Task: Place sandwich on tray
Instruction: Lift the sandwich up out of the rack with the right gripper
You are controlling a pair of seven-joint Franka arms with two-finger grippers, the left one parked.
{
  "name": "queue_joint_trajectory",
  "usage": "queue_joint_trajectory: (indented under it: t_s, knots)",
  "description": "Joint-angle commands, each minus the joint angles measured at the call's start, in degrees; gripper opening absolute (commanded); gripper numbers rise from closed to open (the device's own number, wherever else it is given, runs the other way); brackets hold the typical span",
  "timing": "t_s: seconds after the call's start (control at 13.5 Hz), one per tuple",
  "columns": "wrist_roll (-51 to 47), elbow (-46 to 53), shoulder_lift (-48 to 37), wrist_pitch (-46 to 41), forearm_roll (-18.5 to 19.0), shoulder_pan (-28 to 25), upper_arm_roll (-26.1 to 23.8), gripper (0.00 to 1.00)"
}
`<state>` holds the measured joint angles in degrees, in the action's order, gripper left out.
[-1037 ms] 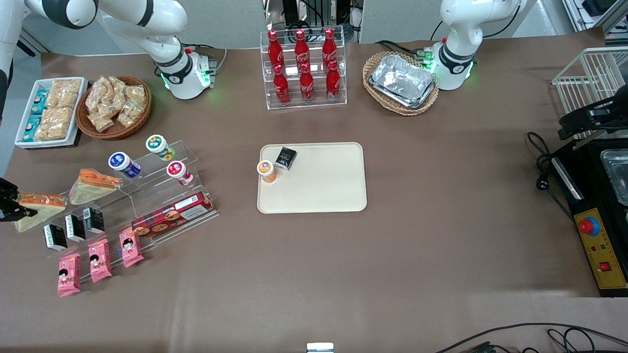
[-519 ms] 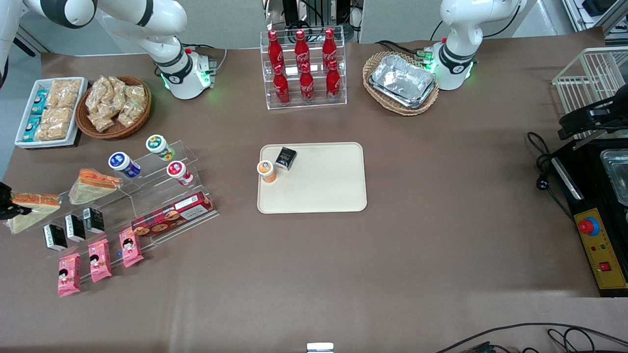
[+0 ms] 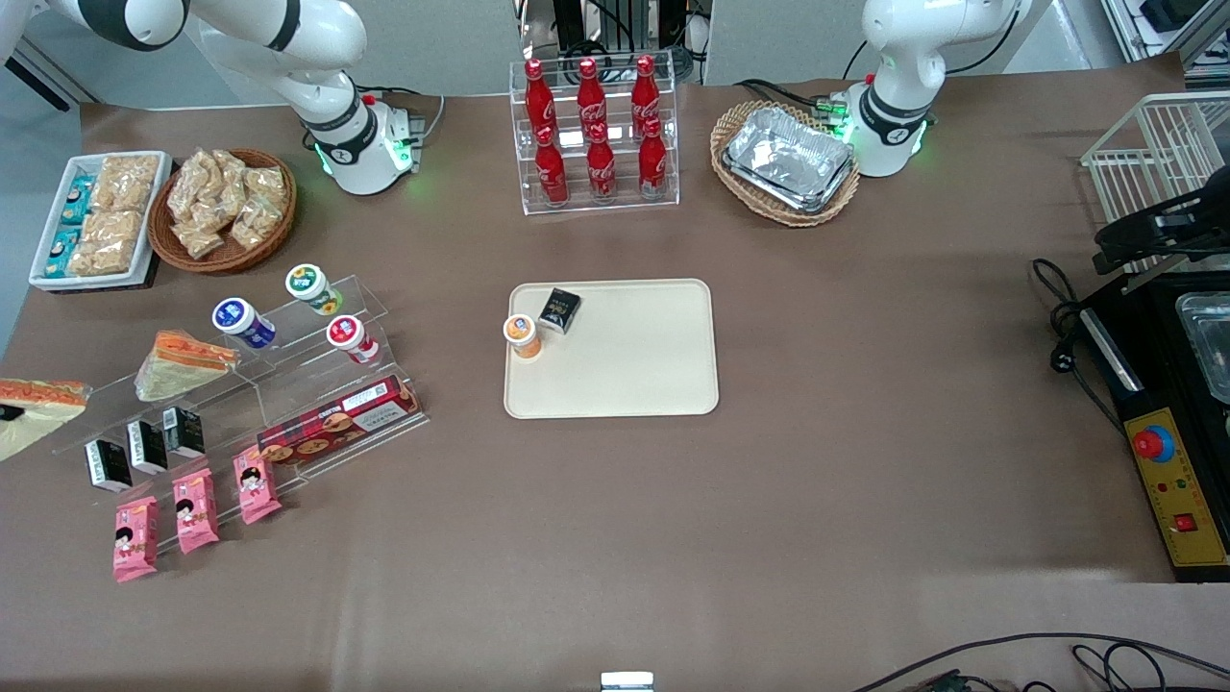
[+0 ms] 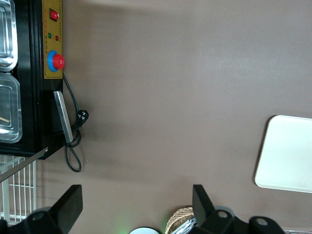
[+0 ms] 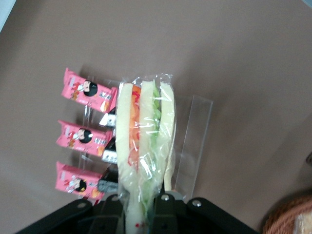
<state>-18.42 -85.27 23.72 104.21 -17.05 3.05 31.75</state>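
Observation:
The sandwich (image 3: 34,411), a wrapped wedge with cream bread and an orange-red stripe, shows at the working arm's end of the table, at the picture's edge. In the right wrist view my gripper (image 5: 140,208) is shut on the sandwich (image 5: 145,141); its black fingers (image 5: 166,207) pinch the narrow end of the wrapper. The wedge hangs beside the acrylic stand (image 5: 192,141) and the pink snack packs (image 5: 85,91). The cream tray (image 3: 644,370) lies mid-table, far from the gripper, with an orange-lidded cup (image 3: 521,333) and a small black box (image 3: 559,309) on it.
A greener wedge (image 3: 181,365) rests on the tiered acrylic stand (image 3: 288,384), along with several cups, a biscuit box (image 3: 336,420) and small black cartons. Cola bottles (image 3: 596,135), a foil-tray basket (image 3: 786,161) and snack baskets stand farther from the camera.
The sandwich has travelled with my gripper toward the working arm's end of the table. The gripper itself has almost left the front view.

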Motion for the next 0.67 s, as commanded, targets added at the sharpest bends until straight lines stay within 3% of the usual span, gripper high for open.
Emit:
queue_joint_trajectory:
  t_s: [0.0,0.22,0.59]
  knots:
    - [-8.45,5.2,-0.08,-7.78,-1.15,-1.36,-0.9,0.0]
    - [-18.63,5.21,-1.83,-10.16,-0.97,-6.01,-1.43,0.0]
    - [-41.03,5.38,-2.36,-11.13,-0.71,-19.01,-1.34,0.0]
